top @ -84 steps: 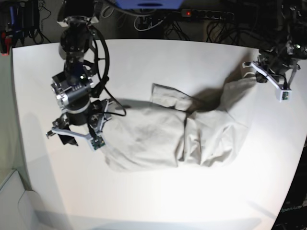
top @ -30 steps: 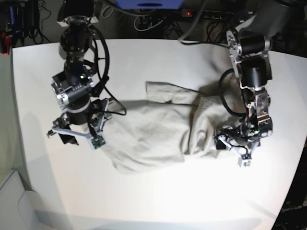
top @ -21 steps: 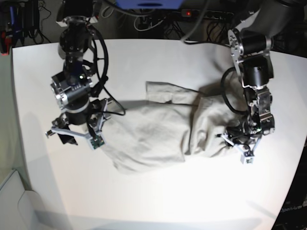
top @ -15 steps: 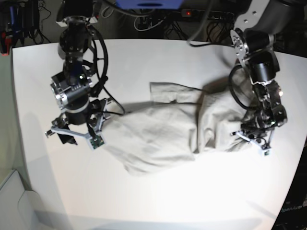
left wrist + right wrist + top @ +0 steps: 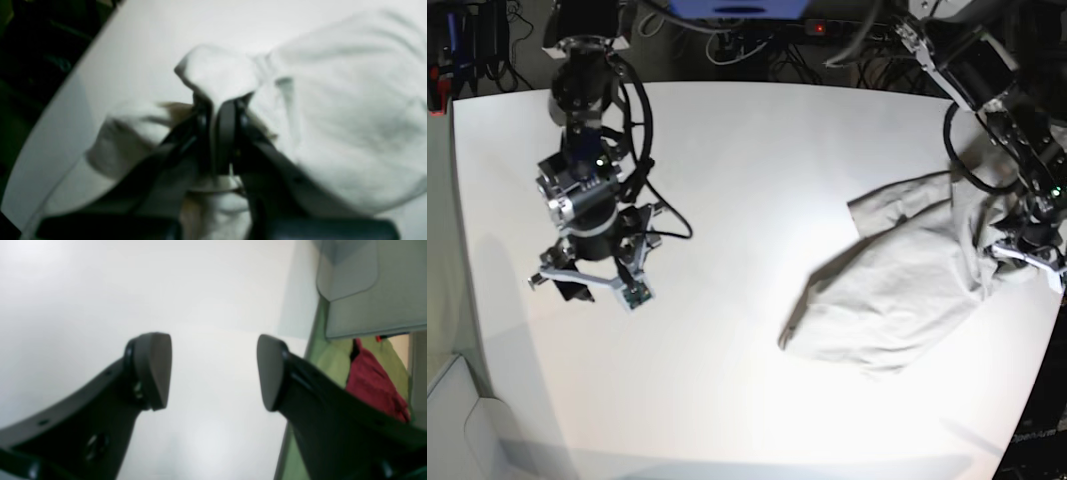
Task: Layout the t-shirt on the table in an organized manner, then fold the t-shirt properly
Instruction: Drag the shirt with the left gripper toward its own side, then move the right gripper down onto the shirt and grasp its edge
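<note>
Your right gripper (image 5: 595,285) sits at the left of the base view, over bare table (image 5: 727,150), its jaws spread wide with nothing between them; its wrist view shows white surface between the fingertips (image 5: 151,370). The t-shirt (image 5: 897,290) lies bunched well to the right, far from that arm and close to the table's right edge. At the far right your left gripper (image 5: 1027,255) is pinched tight on a fold of the shirt's cloth, which pokes up past the jaws in the wrist view (image 5: 220,110). To lay it out well, I judge you should keep that pinch firm and carry the cloth toward the table's centre, low enough that the body trails flat, so your free gripper can reach an opposite edge and spread it.
</note>
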